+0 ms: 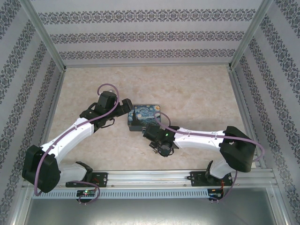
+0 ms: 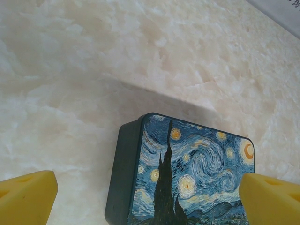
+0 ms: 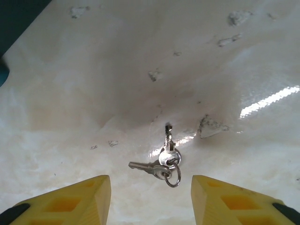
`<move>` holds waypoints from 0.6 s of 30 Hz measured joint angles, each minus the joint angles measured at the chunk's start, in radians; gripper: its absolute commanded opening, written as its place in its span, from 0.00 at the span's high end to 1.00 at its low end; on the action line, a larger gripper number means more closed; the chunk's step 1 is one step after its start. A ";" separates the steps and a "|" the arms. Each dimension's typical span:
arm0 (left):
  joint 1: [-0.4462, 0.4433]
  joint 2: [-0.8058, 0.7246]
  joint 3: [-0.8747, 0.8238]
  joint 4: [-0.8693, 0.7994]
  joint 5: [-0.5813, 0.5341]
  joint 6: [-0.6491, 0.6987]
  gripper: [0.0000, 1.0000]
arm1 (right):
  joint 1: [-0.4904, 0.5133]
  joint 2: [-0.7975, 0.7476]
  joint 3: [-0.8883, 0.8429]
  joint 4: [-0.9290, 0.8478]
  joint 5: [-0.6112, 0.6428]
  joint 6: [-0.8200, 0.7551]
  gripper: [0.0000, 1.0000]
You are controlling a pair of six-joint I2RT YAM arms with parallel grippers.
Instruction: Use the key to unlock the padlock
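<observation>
Two small silvery keys (image 3: 165, 161) on one ring lie flat on the marble table. My right gripper (image 3: 151, 201) hovers just above them, open, its yellow fingers (image 3: 70, 201) on either side of the keys without touching them. My left gripper (image 2: 149, 193) is open too, with the blue-and-yellow painted tin box (image 2: 187, 183) below its yellow fingers (image 2: 28, 194). From above, the left gripper (image 1: 123, 112) is at the box's left edge and the right gripper (image 1: 154, 142) is just in front of the box (image 1: 149, 114). The padlock is partly in view at the front of the box.
The tin box's dark corner (image 3: 14, 18) shows at the upper left of the right wrist view. Patterned walls and metal frame posts (image 1: 49, 42) enclose the table. Open marble (image 1: 201, 93) lies behind and to the right of the box.
</observation>
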 measured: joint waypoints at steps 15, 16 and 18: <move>0.015 0.010 0.000 0.008 0.035 0.012 0.01 | 0.011 0.107 0.008 0.030 -0.019 0.094 0.53; 0.019 0.011 0.000 0.009 0.037 0.014 0.01 | 0.011 0.111 0.010 0.028 -0.019 0.100 0.53; 0.023 0.012 0.000 0.011 0.045 0.015 0.01 | 0.011 0.114 0.014 0.023 -0.019 0.107 0.54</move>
